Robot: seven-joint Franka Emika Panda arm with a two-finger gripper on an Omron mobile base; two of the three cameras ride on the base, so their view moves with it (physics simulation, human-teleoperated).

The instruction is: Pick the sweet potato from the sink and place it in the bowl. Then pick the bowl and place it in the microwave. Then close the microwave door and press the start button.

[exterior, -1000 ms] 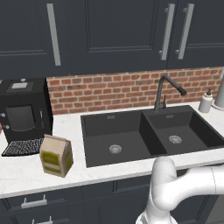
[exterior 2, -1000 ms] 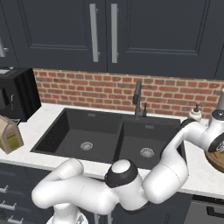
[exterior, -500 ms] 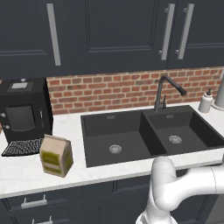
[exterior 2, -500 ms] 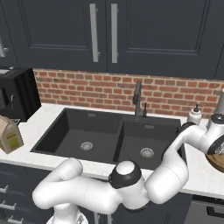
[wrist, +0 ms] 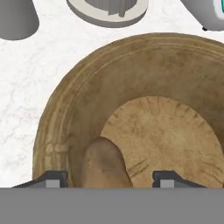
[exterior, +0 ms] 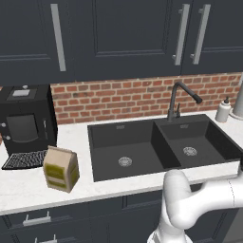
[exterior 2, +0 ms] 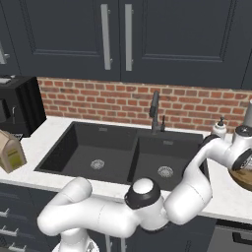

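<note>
The wooden bowl (wrist: pixel 175 131) sits on the white marble counter right of the sink (exterior 2: pixel 113 147). The sweet potato (wrist: pixel 105 164) lies inside the bowl against its near wall. My gripper (wrist: pixel 109 180) hangs just above it, open, with a fingertip (wrist: pixel 52 179) on each side of the potato and a gap to both. In the right base view the gripper (exterior 2: pixel 244 160) is at the far right edge, over the bowl (exterior 2: pixel 244 181). Both sink basins (exterior: pixel 142 156) look bare. The microwave and its door are out of view.
A black faucet (exterior: pixel 178 99) stands behind the sink, with a soap dispenser (exterior: pixel 223 111) to its right. A black countertop machine (exterior: pixel 23 123) and a paper bag (exterior: pixel 60 168) sit on the left counter. A round grey-white base (wrist: pixel 109 11) stands just past the bowl.
The jaws have widened and let go of the sweet potato, which now rests in the bowl. The arm has hardly moved.
</note>
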